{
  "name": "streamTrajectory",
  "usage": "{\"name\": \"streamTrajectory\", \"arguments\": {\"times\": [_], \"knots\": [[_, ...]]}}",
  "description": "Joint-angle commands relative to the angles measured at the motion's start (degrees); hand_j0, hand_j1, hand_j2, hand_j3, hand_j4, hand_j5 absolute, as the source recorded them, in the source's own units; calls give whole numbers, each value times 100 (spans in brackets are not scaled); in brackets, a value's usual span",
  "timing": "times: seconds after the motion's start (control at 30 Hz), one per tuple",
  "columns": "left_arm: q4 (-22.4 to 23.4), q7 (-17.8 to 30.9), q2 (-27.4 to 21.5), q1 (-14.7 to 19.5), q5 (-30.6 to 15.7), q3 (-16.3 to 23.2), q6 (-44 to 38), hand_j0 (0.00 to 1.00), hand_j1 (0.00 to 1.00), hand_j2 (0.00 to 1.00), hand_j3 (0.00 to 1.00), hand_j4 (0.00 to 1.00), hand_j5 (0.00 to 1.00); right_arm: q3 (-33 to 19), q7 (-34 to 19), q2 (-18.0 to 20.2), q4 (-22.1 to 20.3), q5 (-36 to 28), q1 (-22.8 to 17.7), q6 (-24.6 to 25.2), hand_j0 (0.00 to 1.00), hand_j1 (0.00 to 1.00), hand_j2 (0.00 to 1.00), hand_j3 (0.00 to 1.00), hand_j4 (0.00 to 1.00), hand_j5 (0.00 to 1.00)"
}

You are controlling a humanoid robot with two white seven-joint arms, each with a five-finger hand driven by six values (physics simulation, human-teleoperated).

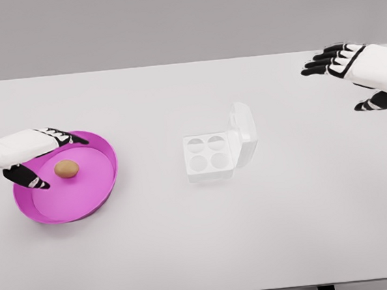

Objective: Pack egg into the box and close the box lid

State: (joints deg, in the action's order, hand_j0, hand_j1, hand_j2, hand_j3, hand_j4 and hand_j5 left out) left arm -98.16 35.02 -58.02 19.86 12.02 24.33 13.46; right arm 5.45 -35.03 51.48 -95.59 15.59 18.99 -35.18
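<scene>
A brown egg (66, 169) lies in a magenta round tray (95, 195) on the left of the white table. My left hand (52, 158) hovers over the tray's left side, fingers spread on either side of the egg without touching it. A white egg box (208, 156) with four hollow cups sits near the table's middle. Its lid (244, 132) stands raised on the box's right side. My right hand (352, 78) floats at the far right, open and holding nothing.
The white table (203, 240) spans the whole view, with its front edge near the bottom. Two dark table legs show below that edge.
</scene>
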Motion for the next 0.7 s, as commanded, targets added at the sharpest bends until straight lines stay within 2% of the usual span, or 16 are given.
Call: {"name": "streamTrajectory", "arguments": {"times": [0.0,0.1,0.37,0.5,0.57,0.67], "knots": [[-11,-2,-7,0,107,10,-27,83,83,83,83,83,83,-36,3,3,-13,-30,-18,18,100,100,100,100,100,100],[-11,-2,37,-9,327,10,-54,82,82,82,82,82,82,-36,3,20,-13,-21,-62,18,100,100,100,100,100,100],[33,-2,133,-44,494,46,-107,82,82,82,82,82,82,-44,3,301,-13,-21,-150,18,100,100,100,100,100,100],[51,-2,239,-35,626,116,-265,82,82,82,82,82,82,-18,3,301,14,32,-281,18,100,100,100,100,100,100],[60,-2,326,-35,635,151,-274,81,81,81,81,81,81,-18,3,293,14,426,-387,18,100,100,100,100,100,100],[68,-2,344,-44,679,186,-274,81,81,81,81,81,81,-18,3,310,14,524,-466,18,100,100,100,100,100,100]]}}
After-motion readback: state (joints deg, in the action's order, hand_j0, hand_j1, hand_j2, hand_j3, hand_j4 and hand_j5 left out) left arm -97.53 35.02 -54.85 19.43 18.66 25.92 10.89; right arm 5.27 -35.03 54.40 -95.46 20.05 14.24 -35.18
